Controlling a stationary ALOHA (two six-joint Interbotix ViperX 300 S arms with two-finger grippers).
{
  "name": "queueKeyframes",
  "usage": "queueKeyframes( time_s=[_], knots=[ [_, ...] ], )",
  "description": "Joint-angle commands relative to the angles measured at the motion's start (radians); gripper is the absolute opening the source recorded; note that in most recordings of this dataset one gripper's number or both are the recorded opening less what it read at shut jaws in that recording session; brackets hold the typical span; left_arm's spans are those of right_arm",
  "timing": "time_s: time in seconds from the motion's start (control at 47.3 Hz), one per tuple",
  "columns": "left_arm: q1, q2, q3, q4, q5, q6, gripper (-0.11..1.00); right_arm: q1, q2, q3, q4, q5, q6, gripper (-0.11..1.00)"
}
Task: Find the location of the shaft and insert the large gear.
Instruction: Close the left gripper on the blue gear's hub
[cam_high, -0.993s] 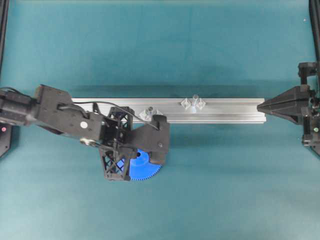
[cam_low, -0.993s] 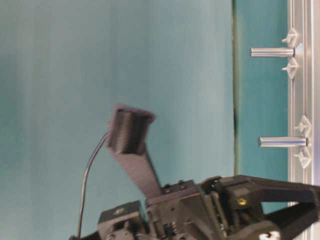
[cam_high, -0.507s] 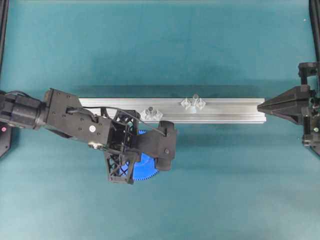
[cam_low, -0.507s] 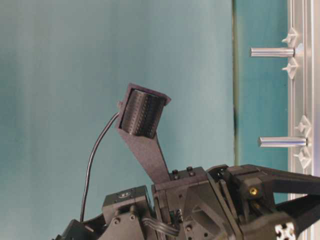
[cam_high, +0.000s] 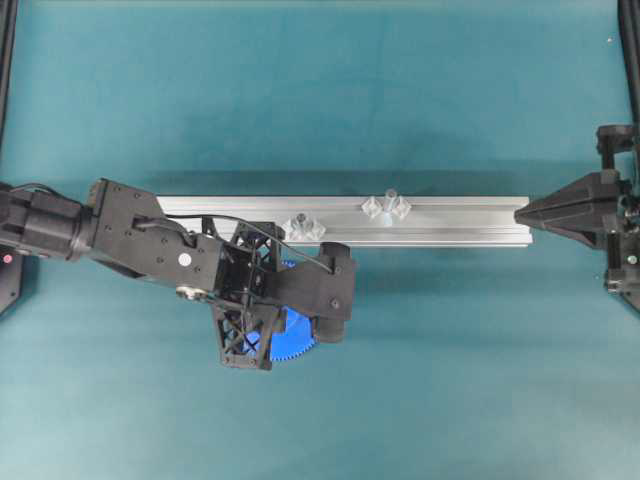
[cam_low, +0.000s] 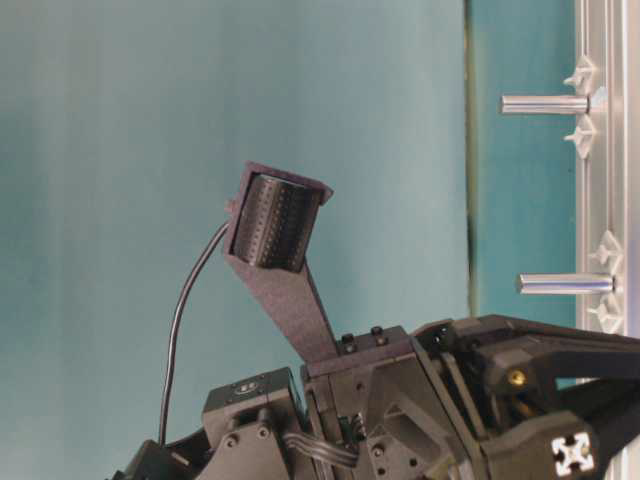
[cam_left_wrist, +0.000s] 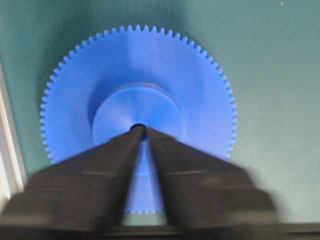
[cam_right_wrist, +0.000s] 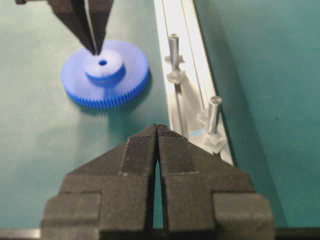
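Large gear (cam_right_wrist: 105, 74) flat on teal worktop (cam_high: 450, 380), beside rail (cam_high: 450, 220), shaft (cam_high: 390, 196) on it; left end effector (cam_left_wrist: 142, 131) tips at hub, barely parted, not grasping; right end effector (cam_right_wrist: 157, 131) clenched, empty

A smooth teal tabletop (cam_high: 320, 90) fills the overhead view from edge to edge under even, soft light. Black vertical frame posts (cam_high: 8, 60) stand at nine and three o'clock, and a plain pale teal backdrop wall (cam_low: 230, 120) rises behind in the table-level view.
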Motion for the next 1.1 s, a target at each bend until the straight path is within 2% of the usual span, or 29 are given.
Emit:
queueKeyframes(
  time_s=[0.0,0.127,0.19,0.233,1.078],
  knots=[
    [-0.002,-0.014,-0.018,0.003,-0.006,-0.012,0.4,0.0,0.005,-0.009,0.003,-0.005,0.012,0.0],
    [-0.002,-0.009,-0.017,0.003,-0.012,-0.035,0.78,-0.002,0.005,-0.009,0.003,-0.005,0.012,0.0],
    [-0.003,-0.003,-0.017,0.003,-0.015,-0.04,0.9,0.0,0.005,-0.009,0.003,-0.005,0.012,0.0],
    [-0.003,0.0,-0.018,0.003,-0.012,-0.041,0.94,0.0,0.005,-0.009,0.003,-0.005,0.012,0.0],
    [0.008,0.041,-0.021,0.005,-0.011,-0.04,0.93,-0.002,0.005,-0.009,0.003,-0.005,0.012,0.0]
  ],
)
